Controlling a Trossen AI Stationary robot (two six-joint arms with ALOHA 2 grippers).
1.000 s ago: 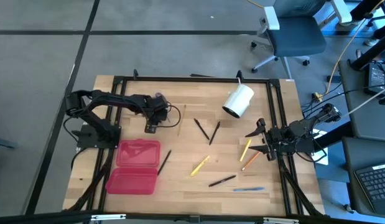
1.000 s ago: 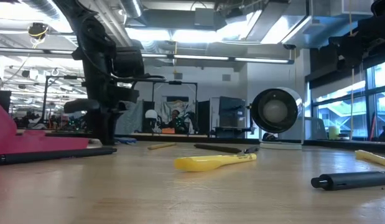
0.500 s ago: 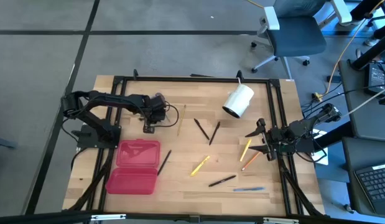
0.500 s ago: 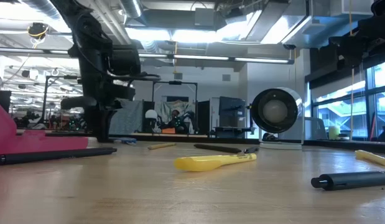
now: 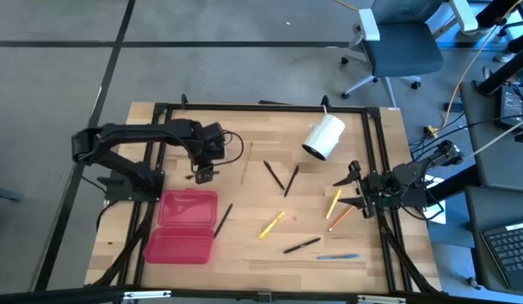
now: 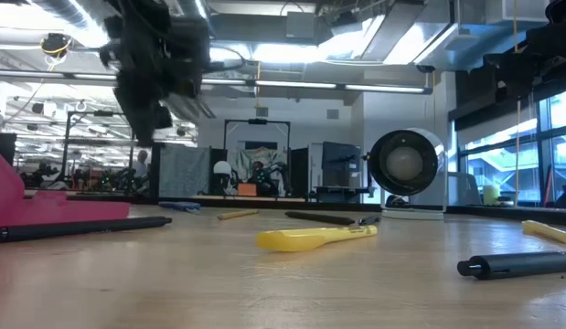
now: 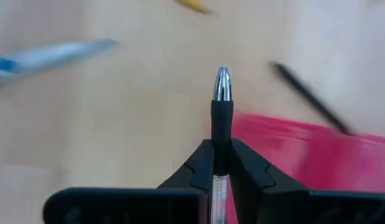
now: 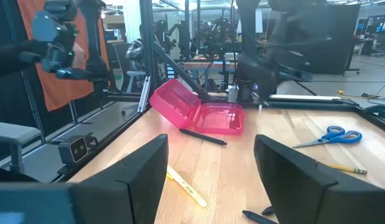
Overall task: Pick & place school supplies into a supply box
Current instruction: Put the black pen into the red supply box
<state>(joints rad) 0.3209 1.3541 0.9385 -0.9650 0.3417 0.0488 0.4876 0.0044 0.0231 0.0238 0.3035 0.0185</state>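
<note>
Left gripper (image 7: 221,163): fingers (image 7: 249,169) closed tight on a black pen (image 7: 221,118) with a clear barrel, silver tip projecting forward past the fingertips. In the high view the left gripper (image 5: 204,171) hangs above the table (image 5: 253,228), just beyond the far edge of the supply box (image 5: 185,225). The box is red, lies open with one half flat and the other tilted up, and appears to hold nothing yet.

Right gripper (image 8: 211,174): fingers spread wide, holding nothing, parked at the table's right edge (image 5: 356,187) near the orange and yellow pencils (image 5: 337,209).

Supplies still loose on the table: blue-handled scissors (image 8: 334,135); a black pen (image 5: 222,219) touching the box's right side; a yellow pen (image 6: 315,238) mid-table; further black pens (image 5: 280,177); a thin blue one (image 5: 337,256) near the front edge. White cylinder (image 5: 324,137) lies at the back, not part of the set.

Risks, as judged: the pen is pinched near its middle and pointing forward, so it may pivot on release and land across the box rim or hinge. A low approach could also knock the black pen beside the box, or shift the light box itself.

No brand, label or writing is readable anywhere.
</note>
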